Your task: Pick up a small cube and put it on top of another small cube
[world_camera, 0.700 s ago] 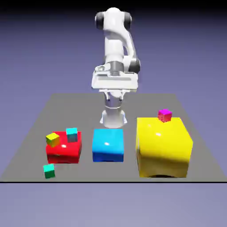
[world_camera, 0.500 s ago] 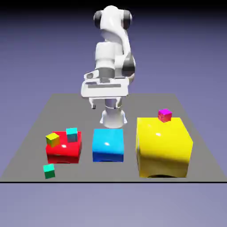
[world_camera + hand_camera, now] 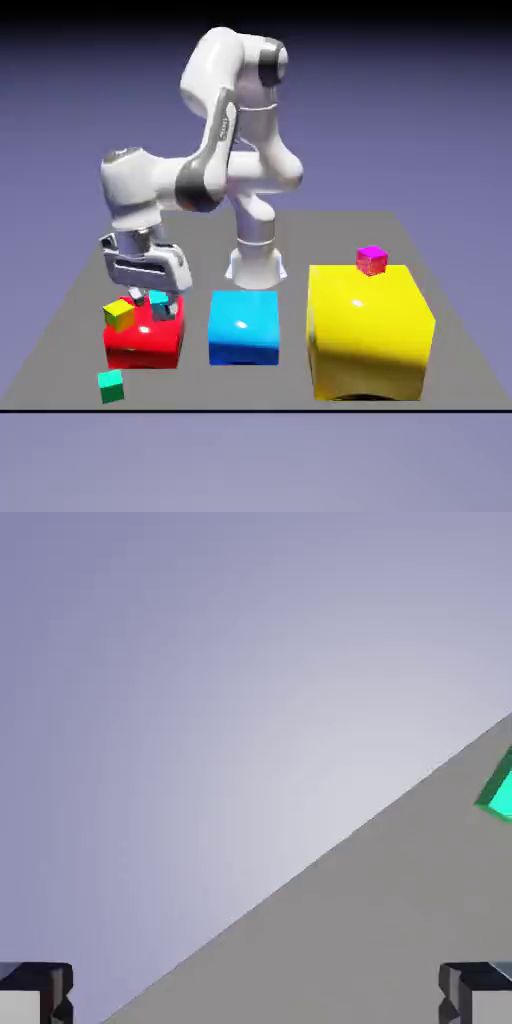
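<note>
- Nearest, on the exterior view's left, the tiny green cube sits on the grey table, near its front edge.
- It looks light and hard, so I think it won't squash. Its smooth sides might slip, so pinch two flat sides, right across the middle.
- A bit farther, the tiny yellow cube is at the left side of the big red block. It looks just as light, so a bump could knock it off.
- The gripper is over there too, with its fingers wide apart and nothing between them. One finger hides part of the cyan cube.
- The hand view shows the gap between the fingers best, and just a corner of the green cube at its side. Only the exterior view shows the yellow cube and the red block.
</note>
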